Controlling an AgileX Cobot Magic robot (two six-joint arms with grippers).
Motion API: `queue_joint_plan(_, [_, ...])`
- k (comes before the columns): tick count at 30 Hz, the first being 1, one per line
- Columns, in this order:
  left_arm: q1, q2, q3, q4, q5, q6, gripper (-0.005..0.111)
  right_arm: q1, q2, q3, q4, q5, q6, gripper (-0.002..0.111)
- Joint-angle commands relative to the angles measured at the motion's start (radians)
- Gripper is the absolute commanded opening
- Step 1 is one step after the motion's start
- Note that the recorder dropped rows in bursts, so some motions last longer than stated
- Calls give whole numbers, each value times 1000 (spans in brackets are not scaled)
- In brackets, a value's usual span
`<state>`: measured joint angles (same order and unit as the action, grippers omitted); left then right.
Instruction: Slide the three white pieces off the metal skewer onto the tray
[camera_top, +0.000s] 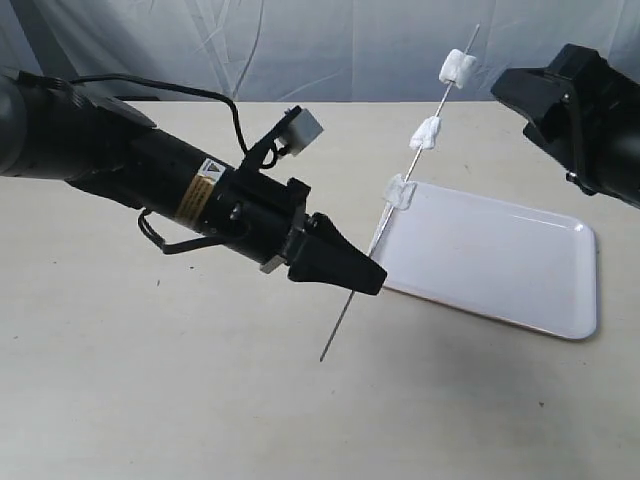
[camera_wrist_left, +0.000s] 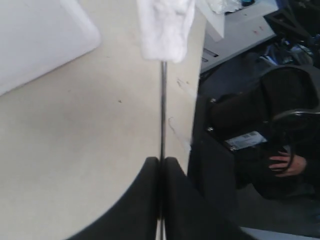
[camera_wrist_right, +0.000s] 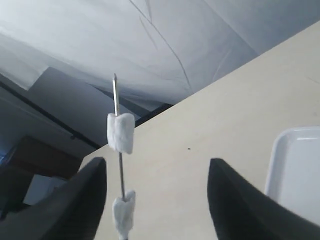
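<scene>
Dark metal, thin as wire: the skewer (camera_top: 413, 165) slants up from the left gripper (camera_top: 365, 280), whose jaws are clamped together on its lower part, just off the tray's (camera_top: 500, 260) left edge. The white pieces (camera_top: 426, 132) sit spaced along the upper half, the lowest about over the tray's far left corner. The tilt, I'd guess, won't let them just drop there. The right gripper (camera_wrist_right: 157, 167) hangs near the tip, jaws wide apart, likely to grip the top piece and pull it up and off.

White pieces (camera_top: 426, 132), dark grey skewer (camera_top: 383, 228), white tray (camera_top: 560, 300), black left tool (camera_top: 372, 278)
</scene>
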<state>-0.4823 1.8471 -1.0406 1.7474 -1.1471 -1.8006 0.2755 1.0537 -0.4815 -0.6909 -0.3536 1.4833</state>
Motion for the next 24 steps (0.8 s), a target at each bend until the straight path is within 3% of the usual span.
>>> queue_joint_plan(1, [2, -3, -1, -3, -74, -2, 0, -6, -8, -2, -97, -62, 71, 57])
queue_joint_plan(24, [2, -3, 65, -3, -74, -33, 0, -8, -8, -2, -183, -64, 106, 51])
